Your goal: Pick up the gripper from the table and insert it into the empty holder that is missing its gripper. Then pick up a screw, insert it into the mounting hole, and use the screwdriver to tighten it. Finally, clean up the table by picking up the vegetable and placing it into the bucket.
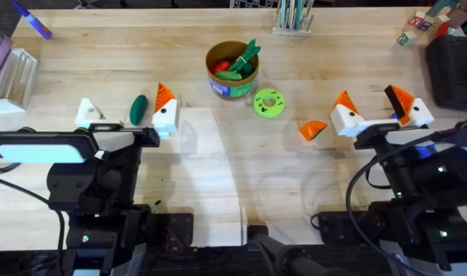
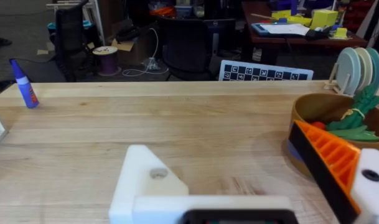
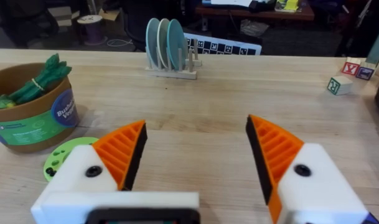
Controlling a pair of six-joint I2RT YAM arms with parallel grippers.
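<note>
The bucket [image 1: 232, 70] is set near the middle of the table [image 1: 218, 169], toward the far edge, and green leafy toys [image 1: 245, 60] and a red toy [image 1: 225, 67] are held in it; in the left wrist view its near wall is partly hidden behind an orange pad [image 2: 329, 163]. A lime disc [image 1: 269, 103] is seen just beside the bucket. The loose orange gripper [image 1: 312, 129] lies on the table between the disc and the right gripper [image 1: 379, 113], apart from both. The vegetable [image 1: 138, 109] lies on the table, well below the fingers of the left gripper [image 1: 126, 115], touched by neither as far as can be told. The left gripper's jaws are spread: one finger is the bare white holder [image 1: 87, 113] with a small dark hole, the other carries an orange pad. The right gripper's jaws are also spread, both pads fitted, nothing between them. A small blue marker [image 1: 32, 21] lies at the far left corner, and a rack of plates [image 3: 167, 46] stands at the far edge. A dark case [image 1: 452, 65] at the right edge is cut off. No screw can be made out on the table.
</note>
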